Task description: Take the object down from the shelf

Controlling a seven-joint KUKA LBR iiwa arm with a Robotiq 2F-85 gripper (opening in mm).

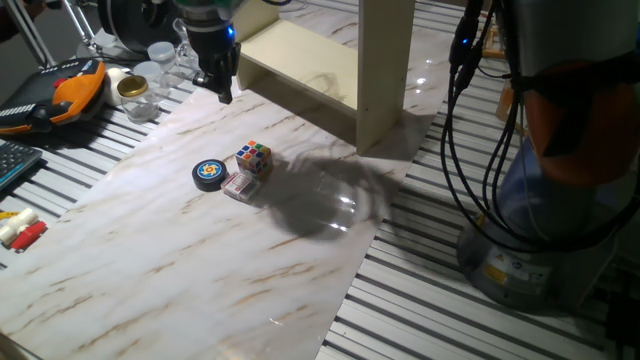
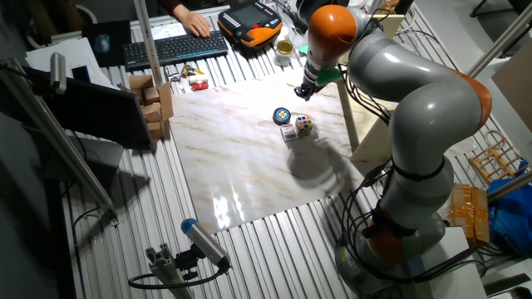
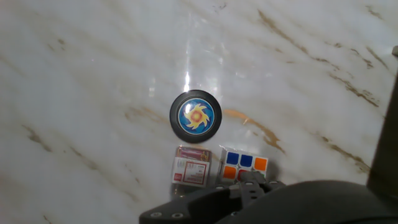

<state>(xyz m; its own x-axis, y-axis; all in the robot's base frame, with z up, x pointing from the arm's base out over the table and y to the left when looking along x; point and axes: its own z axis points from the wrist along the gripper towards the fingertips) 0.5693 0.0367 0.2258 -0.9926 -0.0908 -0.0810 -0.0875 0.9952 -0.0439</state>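
The pale beige shelf stands at the back of the marble table, and the part of its flat board I can see is bare. My gripper hangs in the air just left of the shelf, above the table; its fingers look close together and hold nothing I can see. Three small items lie together on the marble in front of it. They are a black disc with a blue and orange emblem, a colour cube and a small red and white box. Which of them is the object I cannot tell.
An orange and black device and clear jars sit at the table's far left. Red and white pieces lie at the left edge. Black cables hang by the robot base on the right. A keyboard lies beyond the table.
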